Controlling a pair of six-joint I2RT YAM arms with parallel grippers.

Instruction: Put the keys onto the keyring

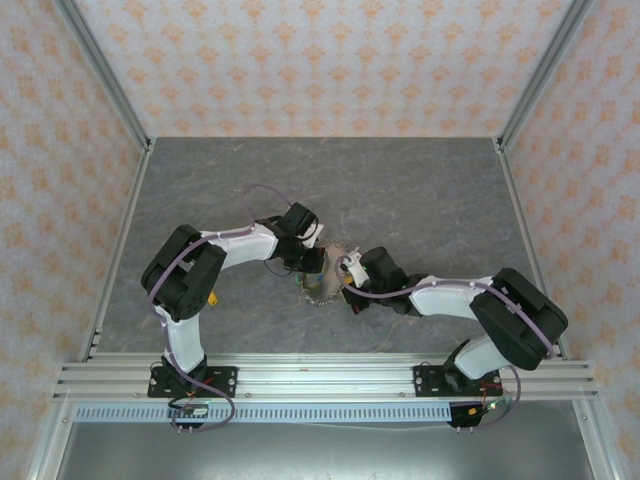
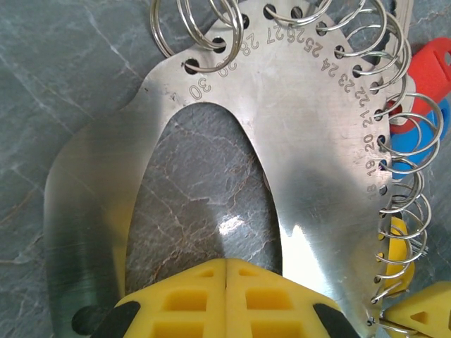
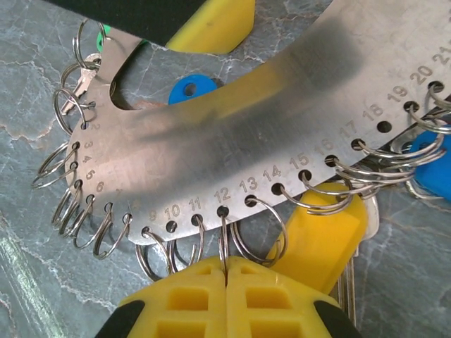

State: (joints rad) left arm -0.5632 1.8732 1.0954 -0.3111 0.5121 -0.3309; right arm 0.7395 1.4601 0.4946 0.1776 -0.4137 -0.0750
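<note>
The keyring (image 2: pixel 303 105) is a flat, shiny metal oval with numbered holes along its rim, and small split rings hang from the holes. It lies on the table between the arms (image 1: pixel 322 285). My left gripper (image 2: pixel 225 262) is shut, its yellow tips over the ring's open middle with nothing seen between them. My right gripper (image 3: pixel 225 259) is shut on the small split ring (image 3: pixel 223 236) hanging from hole 12. Keys with red (image 2: pixel 430 60), blue (image 2: pixel 412 144) and yellow (image 3: pixel 328 236) heads lie at the rim, under the split rings.
The table (image 1: pixel 420 200) is grey marble-patterned, framed by aluminium posts and patterned walls. Both arms meet near the table's middle, the left gripper (image 1: pixel 308 262) and the right gripper (image 1: pixel 347 280) close together. A green bit (image 3: pixel 104 32) shows by the keyring's far end.
</note>
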